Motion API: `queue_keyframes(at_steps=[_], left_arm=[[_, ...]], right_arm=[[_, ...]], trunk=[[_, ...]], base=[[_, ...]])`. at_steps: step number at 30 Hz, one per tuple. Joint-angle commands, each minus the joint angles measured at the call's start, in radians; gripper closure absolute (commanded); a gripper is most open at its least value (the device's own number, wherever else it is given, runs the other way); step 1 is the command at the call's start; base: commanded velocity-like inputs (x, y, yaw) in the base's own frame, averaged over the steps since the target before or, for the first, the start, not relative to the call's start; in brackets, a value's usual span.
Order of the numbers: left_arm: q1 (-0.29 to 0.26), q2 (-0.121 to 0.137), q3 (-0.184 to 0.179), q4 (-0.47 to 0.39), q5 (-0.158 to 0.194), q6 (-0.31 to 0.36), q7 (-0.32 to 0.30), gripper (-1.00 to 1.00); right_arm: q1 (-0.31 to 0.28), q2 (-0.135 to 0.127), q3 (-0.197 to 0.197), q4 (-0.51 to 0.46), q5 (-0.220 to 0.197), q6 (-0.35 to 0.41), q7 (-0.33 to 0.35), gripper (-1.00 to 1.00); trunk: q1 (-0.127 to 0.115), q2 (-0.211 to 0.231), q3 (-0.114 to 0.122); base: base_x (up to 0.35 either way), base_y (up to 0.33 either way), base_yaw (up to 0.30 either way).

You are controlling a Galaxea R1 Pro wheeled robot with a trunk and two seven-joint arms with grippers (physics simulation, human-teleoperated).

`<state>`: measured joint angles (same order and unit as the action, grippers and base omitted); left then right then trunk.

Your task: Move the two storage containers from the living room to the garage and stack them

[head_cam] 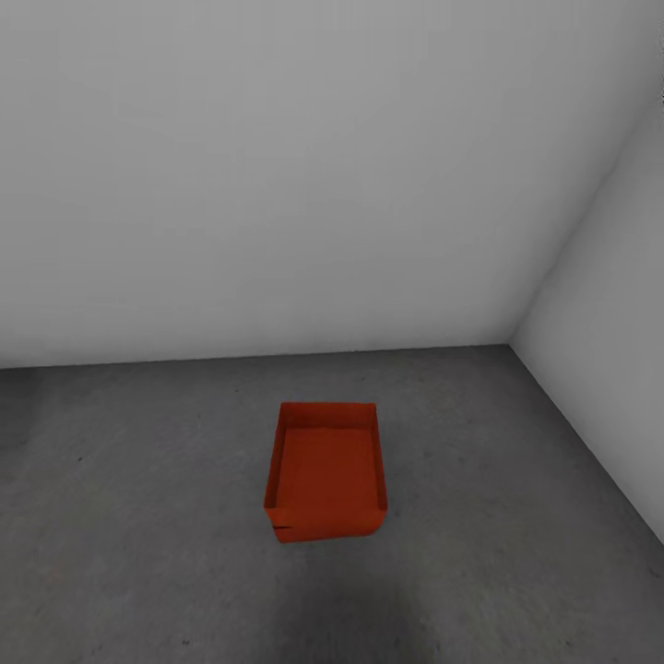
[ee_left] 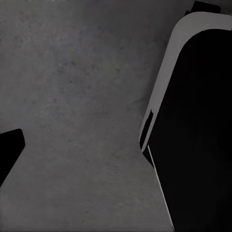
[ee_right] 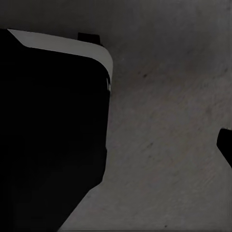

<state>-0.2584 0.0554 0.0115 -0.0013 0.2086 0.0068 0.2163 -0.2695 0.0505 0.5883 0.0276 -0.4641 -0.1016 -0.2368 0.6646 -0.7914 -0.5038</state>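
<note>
From the head camera, two orange-red storage containers stand stacked on the dark grey concrete floor [head_cam: 138, 516] of the garage. The upper container [head_cam: 327, 461] sits nested on the lower container [head_cam: 323, 530], of which only a strip of the near wall shows beneath it, a little skewed so that a dark seam opens at the near left corner. The upper bin is lidless and holds nothing; its bare bottom is in plain sight. The stack stands out in the open floor, apart from both white-grey walls [head_cam: 277, 184], nearer the back wall than the right-hand one, whose meeting corner lies beyond and to the right.

The left wrist camera looks down at mottled concrete. A large black body edged in white [ee_left: 193, 121], part of the robot, stands over the floor, and a dark tip [ee_left: 9, 150] juts in at the frame's edge; whether the left gripper is parted or closed cannot be told.

The right wrist camera gives the same: concrete, a black white-edged robot body [ee_right: 53, 135], and a dark tip [ee_right: 225, 145] at the edge. The right gripper's state cannot be told either.
</note>
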Motion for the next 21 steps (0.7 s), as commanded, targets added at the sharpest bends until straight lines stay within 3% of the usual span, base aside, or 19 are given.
queue_keyframes(at_steps=[1,5,21], left_arm=[[0.003,0.000,0.000,0.000,0.005,-0.008,0.002,-1.00],[0.026,-0.003,0.001,0.000,0.007,-0.046,0.002,-1.00],[0.044,-0.009,0.001,0.001,0.009,-0.051,0.002,-1.00]], right_arm=[[0.000,0.001,0.008,0.003,-0.010,-0.006,-0.001,-1.00],[0.001,0.002,0.008,0.003,-0.011,-0.015,-0.001,-1.00],[0.002,0.002,0.008,0.003,-0.017,-0.020,0.000,-1.00]], trunk=[[0.000,-0.001,0.001],[0.000,-0.001,0.007],[0.000,-0.001,0.032]], base=[[0.000,0.000,0.000],[0.000,0.000,0.000],[0.000,0.000,0.000]])
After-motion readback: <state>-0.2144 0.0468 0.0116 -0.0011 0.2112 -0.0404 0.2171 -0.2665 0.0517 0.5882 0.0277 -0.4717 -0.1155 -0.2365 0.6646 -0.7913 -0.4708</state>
